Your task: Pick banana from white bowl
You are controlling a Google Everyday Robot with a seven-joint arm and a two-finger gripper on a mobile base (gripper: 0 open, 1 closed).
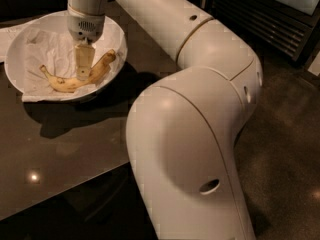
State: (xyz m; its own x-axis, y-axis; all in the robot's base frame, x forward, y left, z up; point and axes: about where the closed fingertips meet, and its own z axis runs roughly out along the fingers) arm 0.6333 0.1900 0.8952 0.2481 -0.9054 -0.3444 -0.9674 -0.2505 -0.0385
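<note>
The gripper (83, 70) is down inside the white bowl (114, 34), right at the middle of the banana (75, 81). Banana lies on the paper towel (47, 49), not lifted yet. Honestly can't tell if it's clamped, so the lift-out is what's left.

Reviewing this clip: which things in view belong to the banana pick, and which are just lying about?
Job: banana lying in the white bowl; gripper down in the bowl, over the banana's middle.
Lying about: paper towel lining the bowl; loose white paper at the picture's left edge; dark table; dark cabinet, back right.
</note>
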